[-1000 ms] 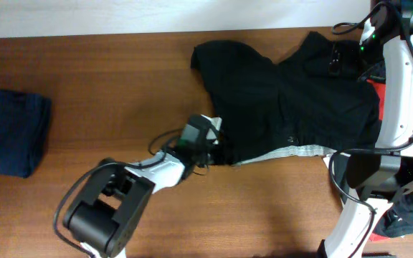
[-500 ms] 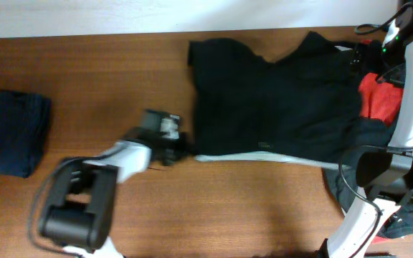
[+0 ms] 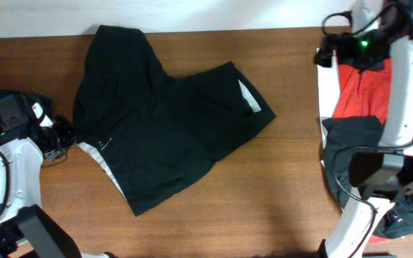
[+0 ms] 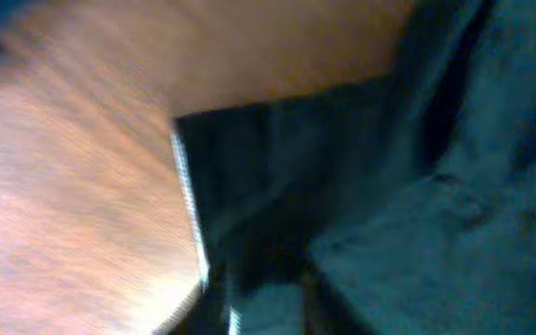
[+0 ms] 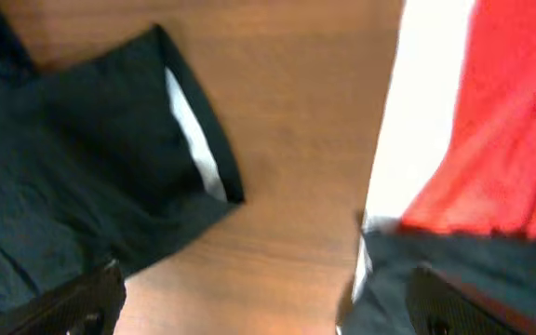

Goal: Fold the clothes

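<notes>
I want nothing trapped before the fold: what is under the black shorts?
All around the black shorts only the wooden table shows, so they appear to lie straight on it. Whatever is directly beneath the fabric is covered and cannot be confirmed.

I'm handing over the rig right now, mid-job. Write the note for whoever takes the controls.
Left end effector: at the waistband corner of the black shorts; wrist view too blurred to tell its grip.
Right end effector: open, empty, by the red garment at the right side of the table.
Shorts: spread roughly flat left of centre, waistband toward the left arm.
Done: one dark blue garment folded, at the left of the table.
Left: every fold of the rest.
</notes>
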You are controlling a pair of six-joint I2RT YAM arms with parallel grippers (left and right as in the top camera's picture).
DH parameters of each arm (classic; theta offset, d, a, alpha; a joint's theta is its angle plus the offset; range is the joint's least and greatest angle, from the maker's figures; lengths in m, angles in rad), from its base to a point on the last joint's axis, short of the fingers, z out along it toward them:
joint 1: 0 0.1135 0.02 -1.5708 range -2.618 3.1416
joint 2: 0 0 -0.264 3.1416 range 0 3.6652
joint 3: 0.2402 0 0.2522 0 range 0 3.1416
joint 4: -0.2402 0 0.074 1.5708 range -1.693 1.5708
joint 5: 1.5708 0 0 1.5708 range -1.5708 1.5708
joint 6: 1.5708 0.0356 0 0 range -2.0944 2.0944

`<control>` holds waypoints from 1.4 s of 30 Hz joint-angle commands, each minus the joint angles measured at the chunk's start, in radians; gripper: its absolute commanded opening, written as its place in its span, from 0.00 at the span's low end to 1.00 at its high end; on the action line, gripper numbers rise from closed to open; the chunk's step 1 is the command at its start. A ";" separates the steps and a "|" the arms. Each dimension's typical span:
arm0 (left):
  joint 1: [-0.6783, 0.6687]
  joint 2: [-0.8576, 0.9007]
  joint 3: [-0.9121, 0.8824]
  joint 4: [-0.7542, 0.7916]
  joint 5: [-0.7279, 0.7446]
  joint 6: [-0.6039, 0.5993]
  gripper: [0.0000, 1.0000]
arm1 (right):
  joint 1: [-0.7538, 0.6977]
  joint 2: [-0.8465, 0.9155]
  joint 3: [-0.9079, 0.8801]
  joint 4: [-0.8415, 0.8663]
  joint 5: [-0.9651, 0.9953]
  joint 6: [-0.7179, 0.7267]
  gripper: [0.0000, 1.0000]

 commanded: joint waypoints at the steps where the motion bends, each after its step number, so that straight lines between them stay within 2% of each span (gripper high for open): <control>1: 0.015 -0.024 0.079 0.012 -0.144 0.102 0.42 | 0.098 0.121 0.009 0.016 -0.019 -0.019 1.00; 4: 0.010 -0.044 0.199 -0.028 -0.120 0.109 0.41 | 0.175 0.276 0.009 -0.016 -0.019 -0.015 0.95; 6: -0.024 -0.041 0.199 -0.086 0.006 0.109 0.40 | 0.193 0.348 0.003 -0.037 -0.020 -0.015 0.95; 7: -0.052 -0.036 0.199 -0.122 0.008 0.110 0.37 | 0.201 0.374 0.003 -0.064 -0.031 -0.015 0.92; 8: -0.097 -0.028 0.198 -0.157 0.008 0.110 0.31 | 0.213 0.401 -0.003 -0.100 -0.031 -0.016 0.85; 9: -0.141 -0.015 0.195 -0.170 0.008 0.110 0.26 | 0.224 0.412 -0.031 -0.106 -0.031 -0.015 0.71; 10: -0.186 -0.003 0.179 -0.168 0.007 0.110 0.25 | 0.232 0.415 -0.073 -0.105 -0.031 -0.015 0.59; 14: -0.307 0.099 0.151 -0.173 0.008 0.109 0.25 | 0.245 0.415 -0.267 -0.018 -0.040 -0.015 0.59; 15: -0.331 0.121 0.151 -0.172 0.008 0.110 0.25 | 0.245 0.415 -0.275 -0.014 -0.041 -0.015 0.48; 16: -0.359 0.144 0.151 -0.172 0.008 0.109 0.25 | 0.243 0.415 -0.275 -0.012 -0.041 -0.014 0.18; 17: -0.386 0.163 0.151 -0.174 0.008 0.110 0.24 | 0.235 0.413 -0.275 -0.037 0.012 0.079 0.04; 19: -0.438 0.190 0.151 -0.203 0.008 0.109 0.24 | 0.210 0.413 -0.276 -0.129 0.200 0.273 0.04; 20: -0.463 0.208 0.150 -0.225 0.008 0.109 0.24 | 0.202 0.407 -0.286 -0.129 0.214 0.306 0.04; 24: -0.536 0.239 0.142 -0.268 0.007 0.109 0.21 | 0.200 0.378 -0.300 -0.128 0.208 0.277 0.04; 25: -0.543 0.239 0.138 -0.260 0.007 0.109 0.22 | 0.198 0.350 -0.275 -0.124 0.193 0.272 0.09; 26: -0.544 0.239 0.138 -0.259 0.007 0.109 0.22 | 0.198 0.324 -0.248 -0.103 0.140 0.245 0.38; 27: -0.544 0.239 0.138 -0.259 0.007 0.109 0.22 | 0.200 0.310 -0.230 -0.055 0.064 0.243 0.53; 29: -0.544 0.239 0.121 -0.258 0.007 0.109 0.22 | 0.213 0.315 -0.233 0.027 -0.052 0.248 0.53; 32: -0.544 0.239 0.071 -0.251 0.007 0.109 0.22 | 0.258 0.317 -0.254 0.097 -0.037 0.248 0.58; 34: -0.544 0.239 0.070 -0.251 0.008 0.109 0.22 | 0.274 0.317 -0.297 0.148 -0.022 0.247 0.55; 35: -0.544 0.239 0.070 -0.254 0.008 0.109 0.22 | 0.277 0.317 -0.332 0.153 0.021 0.247 0.39; 36: -0.544 0.239 0.070 -0.257 0.008 0.109 0.22 | 0.277 0.317 -0.371 0.133 0.083 0.248 0.17; 37: -0.544 0.239 0.069 -0.267 0.008 0.109 0.22 | 0.270 0.317 -0.399 0.083 0.163 0.283 0.04; 40: -0.546 0.239 0.027 -0.285 0.008 0.109 0.21 | 0.242 0.315 -0.403 -0.109 0.386 0.438 0.04; 42: -0.546 0.239 -0.049 -0.286 0.008 0.109 0.21 | 0.245 0.289 -0.456 -0.129 0.396 0.458 0.04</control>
